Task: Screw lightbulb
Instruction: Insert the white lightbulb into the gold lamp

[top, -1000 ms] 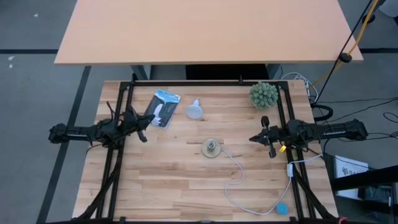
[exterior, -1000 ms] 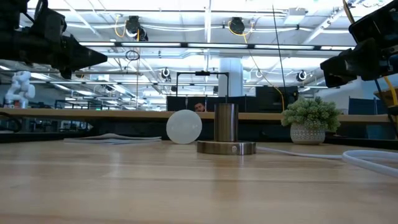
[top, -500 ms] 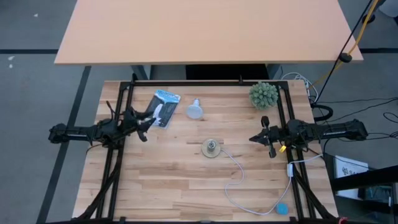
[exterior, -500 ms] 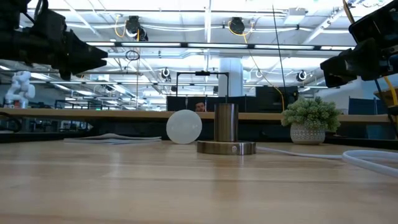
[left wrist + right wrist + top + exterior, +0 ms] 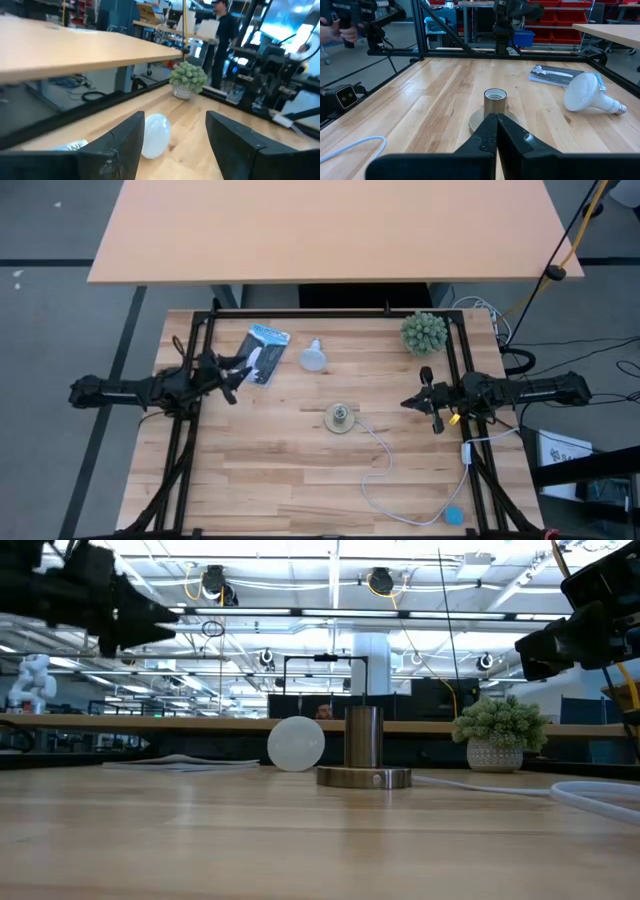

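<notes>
- Since a second ago, our left gripper [image 5: 232, 376] is sitting slightly higher and angled toward the lightbulb [image 5: 314, 357]; the bulb and our right arm are not shifting at all.
- We are reaching for the bulb: nothing is grasped yet, and the left fingers [image 5: 116, 142] are standing wide apart.
- Next we are judging a lowering around the dome.
- Our right gripper [image 5: 496, 131] is waiting pinched together, facing the socket [image 5: 340, 418].
- White and frosted, the bulb is lying on its side beside the leaflet [image 5: 262, 352].
</notes>
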